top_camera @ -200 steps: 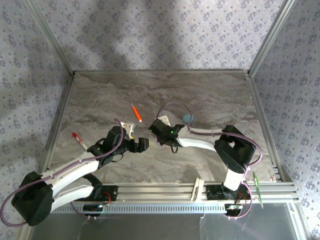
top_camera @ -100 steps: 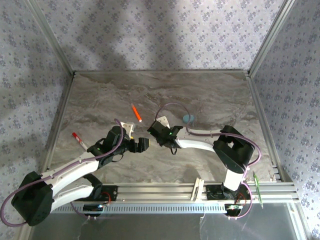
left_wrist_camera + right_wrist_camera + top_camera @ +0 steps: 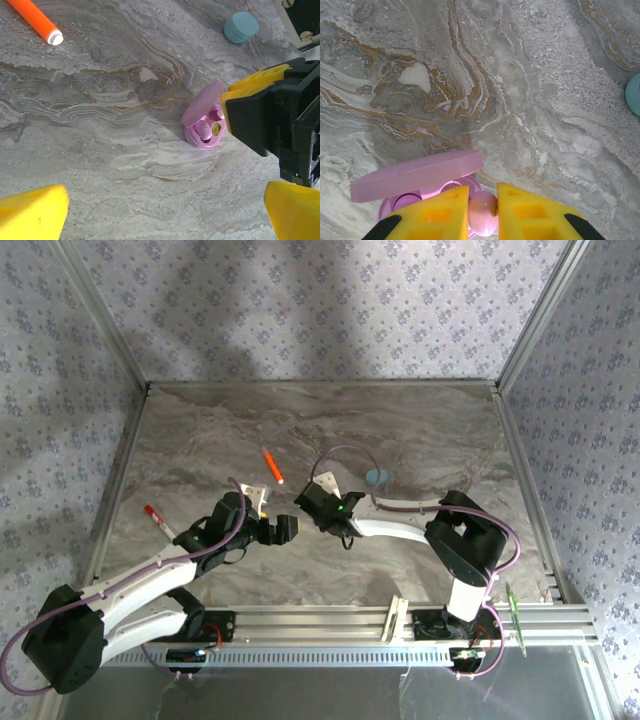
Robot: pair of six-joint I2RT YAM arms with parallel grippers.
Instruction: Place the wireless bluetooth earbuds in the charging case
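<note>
Pink earbud (image 3: 482, 214): pinched between the two yellow fingers (image 3: 437, 215) of the right gripper (image 3: 483, 200), directly over the open case and not yet seated.
Pink charging case (image 3: 202, 135): stands on the marble table (image 3: 100, 160) with its lid (image 3: 202, 102) hinged up. One pink bud (image 3: 205, 132) already sits in a well. The second well is partly hidden by the right gripper.
Right gripper state: fingers narrow, clamped on the pink earbud. In the left wrist view it reaches in at 3 o'clock of the case.
Left gripper (image 3: 160, 217): fingers spread wide and holding nothing, near the case at 6 o'clock.
Teal charging case (image 3: 241, 27): lid closed, at 1 o'clock of the pink case, well apart.
Orange stick (image 3: 37, 20): at 10 o'clock, well apart, not part of the task.
Step in hand (judgement): placing the second pink bud into its well.
Next move (judgement): align the bud with the free well, lower it until it seats, then part the fingers without nudging the lid or tipping the case. Holding the case steady with the left gripper may help.
</note>
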